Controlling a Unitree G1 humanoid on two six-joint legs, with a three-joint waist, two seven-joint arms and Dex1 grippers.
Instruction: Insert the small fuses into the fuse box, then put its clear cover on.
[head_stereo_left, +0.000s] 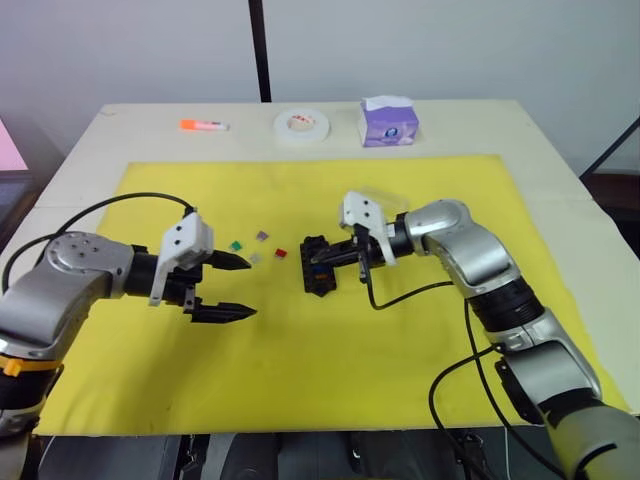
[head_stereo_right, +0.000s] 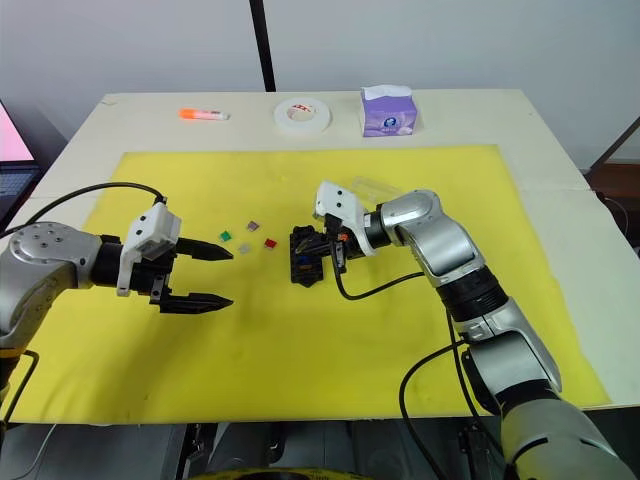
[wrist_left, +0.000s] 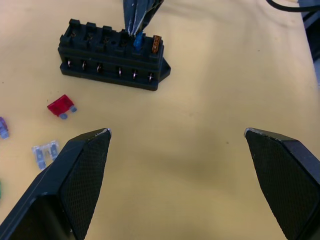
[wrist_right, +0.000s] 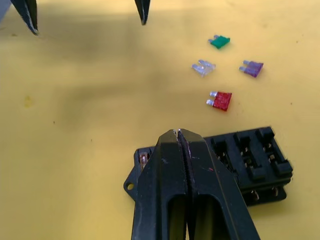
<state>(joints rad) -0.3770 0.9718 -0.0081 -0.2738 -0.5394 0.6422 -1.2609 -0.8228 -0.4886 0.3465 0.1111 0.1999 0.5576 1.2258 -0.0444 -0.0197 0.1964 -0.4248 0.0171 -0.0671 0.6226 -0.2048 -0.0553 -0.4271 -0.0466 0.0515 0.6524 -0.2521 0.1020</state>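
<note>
Right gripper (head_stereo_left: 337, 252) over fuse box (head_stereo_left: 318, 266), loose fuses (head_stereo_left: 258, 246) beside, bare mat (head_stereo_left: 330, 360) nearer.

The black fuse box (wrist_left: 114, 59) sits on the yellow mat with a blue fuse (wrist_left: 138, 42) and an orange fuse (wrist_left: 156, 44) standing in slots at one end. Green (wrist_right: 219, 42), clear (wrist_right: 202, 67), purple (wrist_right: 251, 68) and red (wrist_right: 220, 100) fuses lie loose just beside it. A clear cover (head_stereo_right: 378, 187) lies farther back.
</note>
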